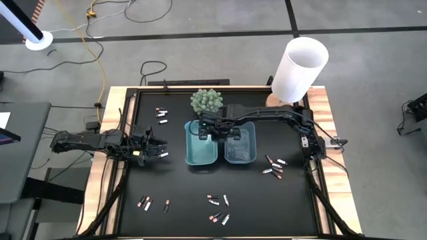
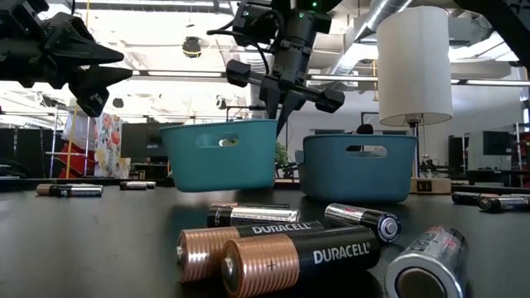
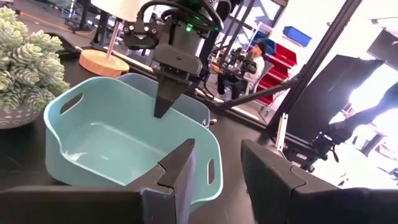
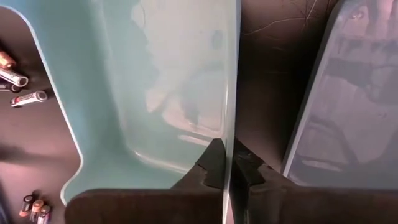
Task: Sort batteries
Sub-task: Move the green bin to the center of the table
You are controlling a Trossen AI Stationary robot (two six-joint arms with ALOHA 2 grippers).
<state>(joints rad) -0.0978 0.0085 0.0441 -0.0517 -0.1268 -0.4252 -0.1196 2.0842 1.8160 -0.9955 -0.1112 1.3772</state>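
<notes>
Right gripper [image 1: 215, 137] closed on teal tray's right rim, left gripper [image 1: 162, 148] parted.

A black bench [image 1: 180, 213] with pale wooden side edges carried everything. Two teal trays sat side by side near its middle, the left tray [image 1: 200, 152] just beside the right tray [image 1: 241, 151]. A small pale-green plant [image 1: 205, 101] stood just behind the left tray. A white lamp [image 1: 299, 69] on a round wooden base stood at the far right corner. Batteries lay in loose groups: far left [image 1: 161, 114], right of the trays [image 1: 274, 167], near left [image 1: 148, 203] and near centre [image 1: 219, 208].
</notes>
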